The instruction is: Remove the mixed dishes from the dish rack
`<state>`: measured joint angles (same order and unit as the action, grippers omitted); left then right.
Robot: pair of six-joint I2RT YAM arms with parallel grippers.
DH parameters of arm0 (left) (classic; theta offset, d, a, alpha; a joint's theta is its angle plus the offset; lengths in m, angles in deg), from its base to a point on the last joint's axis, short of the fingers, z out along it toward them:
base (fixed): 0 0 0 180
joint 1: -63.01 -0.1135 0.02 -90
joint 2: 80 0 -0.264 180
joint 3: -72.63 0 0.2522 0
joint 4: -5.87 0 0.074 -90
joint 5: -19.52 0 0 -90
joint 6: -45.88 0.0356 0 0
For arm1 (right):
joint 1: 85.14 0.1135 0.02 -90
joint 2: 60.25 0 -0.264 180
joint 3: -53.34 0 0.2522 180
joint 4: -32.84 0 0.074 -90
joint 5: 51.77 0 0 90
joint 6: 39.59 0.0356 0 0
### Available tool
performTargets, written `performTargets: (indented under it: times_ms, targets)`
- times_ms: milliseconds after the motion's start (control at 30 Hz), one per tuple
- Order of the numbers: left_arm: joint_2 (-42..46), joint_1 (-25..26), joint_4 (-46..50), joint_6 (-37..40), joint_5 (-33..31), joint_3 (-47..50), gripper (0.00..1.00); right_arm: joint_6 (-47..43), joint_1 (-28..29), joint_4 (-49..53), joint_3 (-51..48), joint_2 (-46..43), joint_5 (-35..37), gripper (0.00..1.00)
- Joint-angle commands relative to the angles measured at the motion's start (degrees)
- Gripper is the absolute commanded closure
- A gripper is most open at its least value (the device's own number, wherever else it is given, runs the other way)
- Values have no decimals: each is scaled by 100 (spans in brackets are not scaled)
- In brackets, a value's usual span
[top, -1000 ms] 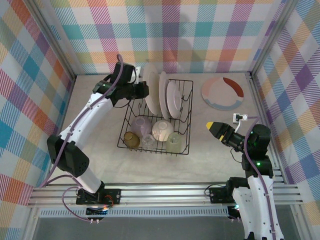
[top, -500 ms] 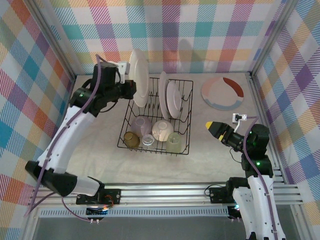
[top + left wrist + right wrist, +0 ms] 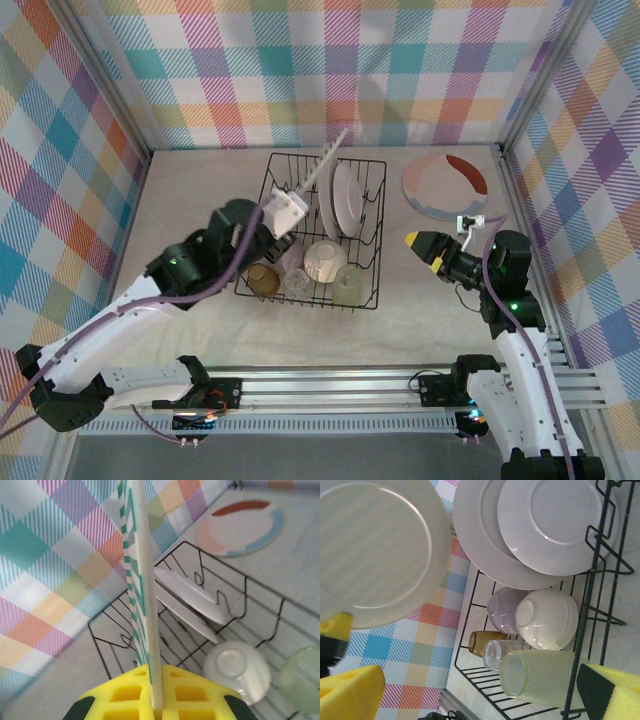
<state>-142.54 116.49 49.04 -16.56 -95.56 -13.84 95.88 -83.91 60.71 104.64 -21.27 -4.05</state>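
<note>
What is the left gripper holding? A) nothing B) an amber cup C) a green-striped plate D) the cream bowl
C: the left gripper is shut on the edge of the green-striped plate, held over the dish rack.

Plaid cloth walls point(image 3: 400, 70) in pink, teal, orange and yellow enclose three sides of a pale beige tabletop point(image 3: 190, 200). Silver metal posts point(image 3: 108, 85) stand at the back corners. Ribbed aluminium rails point(image 3: 330, 385) run along the near edge. The light is soft and even.
</note>
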Motion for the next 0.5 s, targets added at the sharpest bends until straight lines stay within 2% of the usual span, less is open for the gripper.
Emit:
performTargets:
  times_ms: [0,200,467]
  targets:
    - [205,413,-1412,1555,-1392,461,100,164,77,-315,363,69,-103,1]
    - [175,1202,-3326,3613,-2519,1575,100,471,154,-373,733,31,-180,1]
    - [-239,1677,-5815,5711,-2888,2700,100,753,607,-582,982,199,53,1]
